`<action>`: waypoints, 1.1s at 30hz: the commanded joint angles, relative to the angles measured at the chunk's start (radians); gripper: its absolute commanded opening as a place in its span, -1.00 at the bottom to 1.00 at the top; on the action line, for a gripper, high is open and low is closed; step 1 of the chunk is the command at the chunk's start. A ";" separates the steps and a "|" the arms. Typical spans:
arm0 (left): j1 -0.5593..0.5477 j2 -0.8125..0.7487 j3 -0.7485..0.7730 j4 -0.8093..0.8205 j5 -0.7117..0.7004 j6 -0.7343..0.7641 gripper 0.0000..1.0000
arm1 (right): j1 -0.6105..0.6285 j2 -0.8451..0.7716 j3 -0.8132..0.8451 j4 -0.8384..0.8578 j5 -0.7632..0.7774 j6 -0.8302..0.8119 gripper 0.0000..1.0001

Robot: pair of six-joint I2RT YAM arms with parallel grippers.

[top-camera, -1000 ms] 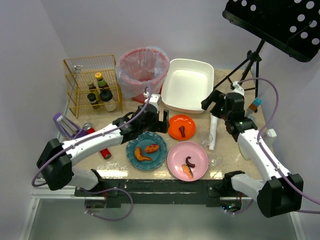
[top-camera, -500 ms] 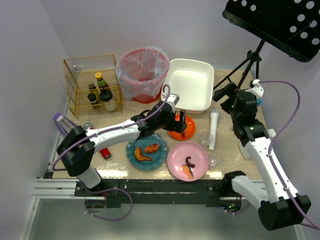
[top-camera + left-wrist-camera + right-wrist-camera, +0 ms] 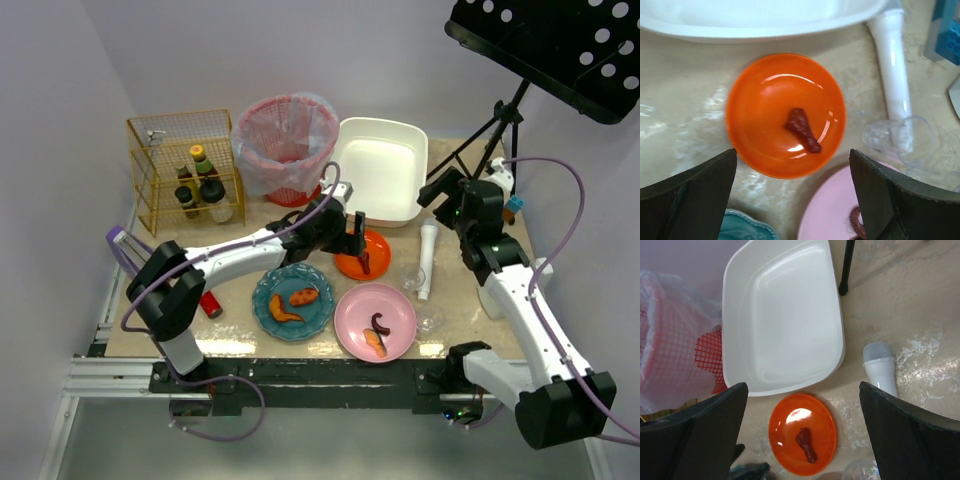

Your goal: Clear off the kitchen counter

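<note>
The beige marbled kitchen counter [image 3: 232, 305] holds an orange plate [image 3: 365, 252] with one dark red food piece [image 3: 802, 130], a teal plate [image 3: 293, 302] with two orange pieces, and a pink plate [image 3: 375, 320] with two pieces. My left gripper [image 3: 350, 232] is open and empty, hovering over the orange plate's near edge; in the left wrist view [image 3: 792, 160] its jaws stand wide either side of the plate [image 3: 785, 115]. My right gripper [image 3: 437, 195] is open and empty, raised near the white tub's right side; the right wrist view [image 3: 803, 390] looks down on tub and orange plate [image 3: 802, 440].
The white tub [image 3: 375, 170] stands at the back, beside a red bin [image 3: 287, 140] and a yellow wire basket [image 3: 185, 170] of bottles. A white microphone [image 3: 427, 258], clear glasses [image 3: 412, 278] and a red bottle [image 3: 210, 303] lie on the counter. A tripod [image 3: 480, 140] stands back right.
My left arm has reached right and forward, from beside the teal plate to over the orange plate. My right gripper has lifted and drawn back toward the far right.
</note>
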 commanded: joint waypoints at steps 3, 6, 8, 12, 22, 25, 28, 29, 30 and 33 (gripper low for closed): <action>0.121 -0.082 -0.058 -0.033 -0.053 0.012 0.93 | -0.005 0.098 -0.045 0.073 -0.134 -0.108 0.95; 0.122 -0.093 -0.073 -0.050 -0.056 0.038 0.88 | -0.005 0.160 -0.057 0.091 -0.195 -0.142 0.93; 0.122 -0.102 -0.108 -0.041 -0.042 0.045 0.83 | -0.005 0.194 -0.059 0.104 -0.211 -0.161 0.92; 0.125 -0.115 -0.154 -0.043 -0.056 0.037 0.75 | -0.005 0.246 -0.068 0.124 -0.238 -0.177 0.90; 0.145 -0.206 -0.202 -0.093 -0.091 0.029 0.71 | 0.053 0.309 -0.072 0.176 -0.398 -0.285 0.74; 0.171 -0.260 -0.243 -0.092 -0.097 0.017 0.72 | 0.107 0.332 -0.059 0.186 -0.353 -0.273 0.75; 0.197 -0.262 -0.251 -0.081 -0.058 0.015 0.72 | 0.138 0.379 -0.048 0.200 -0.362 -0.243 0.74; 0.197 -0.259 -0.246 -0.092 -0.056 0.014 0.72 | 0.147 0.393 -0.040 0.203 -0.375 -0.237 0.73; 0.197 -0.262 -0.249 -0.098 -0.057 0.017 0.71 | 0.156 0.405 -0.033 0.208 -0.387 -0.236 0.72; 0.202 -0.300 -0.289 -0.105 -0.071 0.008 0.71 | 0.187 0.427 -0.023 0.219 -0.411 -0.249 0.68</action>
